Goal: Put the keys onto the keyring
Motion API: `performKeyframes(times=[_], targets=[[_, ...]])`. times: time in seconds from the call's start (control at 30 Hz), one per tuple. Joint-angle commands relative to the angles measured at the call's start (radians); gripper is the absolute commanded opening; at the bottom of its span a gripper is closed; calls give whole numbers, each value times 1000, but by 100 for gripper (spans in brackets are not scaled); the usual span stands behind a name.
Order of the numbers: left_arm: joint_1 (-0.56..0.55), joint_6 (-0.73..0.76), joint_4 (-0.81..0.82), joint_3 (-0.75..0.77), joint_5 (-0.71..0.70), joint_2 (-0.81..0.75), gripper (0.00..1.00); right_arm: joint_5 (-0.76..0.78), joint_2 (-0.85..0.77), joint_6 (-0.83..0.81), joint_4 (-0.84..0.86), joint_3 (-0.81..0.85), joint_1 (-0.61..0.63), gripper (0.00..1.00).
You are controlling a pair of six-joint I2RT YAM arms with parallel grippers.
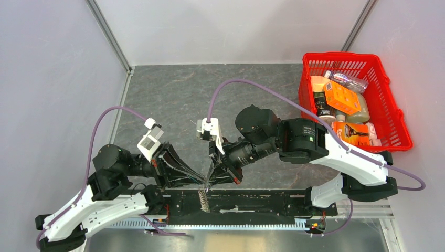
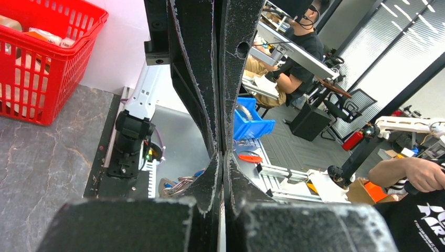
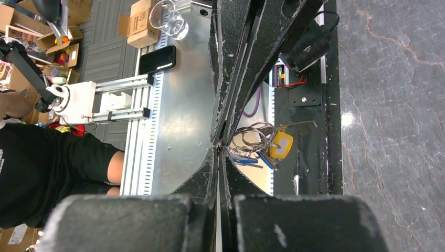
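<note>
My two grippers meet tip to tip over the table's front edge. My right gripper (image 3: 220,147) is shut, pinching the silver loops of the keyring (image 3: 255,135) at its tips. From the loops hang the keys: one with a yellow cap (image 3: 282,145) and blue-capped ones (image 3: 246,160). My left gripper (image 2: 221,155) is shut too. The ring bundle (image 2: 178,185) shows just beside its left finger, and I cannot see what lies between its pads. From above, the left gripper (image 1: 201,181) and right gripper (image 1: 210,180) touch, and a twisted chain (image 1: 203,200) hangs below them.
A red basket (image 1: 304,94) full of bottles and packets stands at the back right of the grey marbled table (image 1: 173,94). The black base rail (image 1: 262,202) runs along the front edge under the grippers. White walls enclose the left, right and back.
</note>
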Motion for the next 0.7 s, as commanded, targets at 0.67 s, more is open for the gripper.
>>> performKeyframes(times=[0.67], targets=[[0,59,25,-18,-162,-50,2,108,-74,-42,85,-7,-2,28]])
